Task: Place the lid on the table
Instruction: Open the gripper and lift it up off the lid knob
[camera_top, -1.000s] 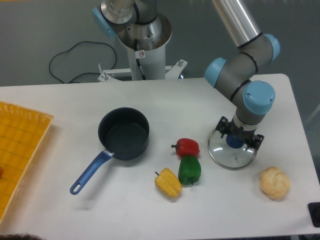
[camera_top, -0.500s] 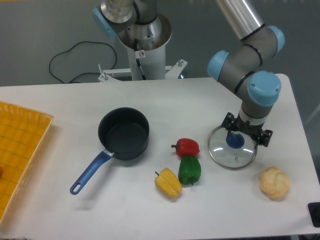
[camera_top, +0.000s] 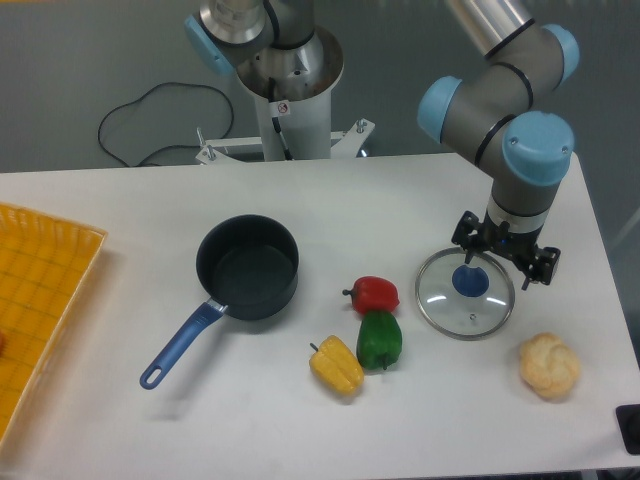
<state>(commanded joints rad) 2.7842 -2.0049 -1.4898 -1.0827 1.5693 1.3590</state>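
Already the lid lies flat on the table, its metal rim ringing clear glass and its blue knob showing at the centre. It sits on the right side of the white top, to the right of the three peppers and up-left of the pale bun. Being round, it has no long axis to speak of.

Directly above and slightly to the right of the knob hangs the end effector, its two dark fingers spread apart with nothing between them; it appears clear of the knob, though how high above is hard to judge from this single view. The lid thus lies just below and a little to the left of it.

By my reading the placing itself is done, and what remains is only for the arm to draw away; a straight lift looks unobstructed.

Nearest the lid is the red pepper, just beside its left edge, with the green pepper below that and the yellow pepper further left. The bun rests near the lower right. The dark saucepan stands well apart to the left, and the yellow tray lies at the far left edge.
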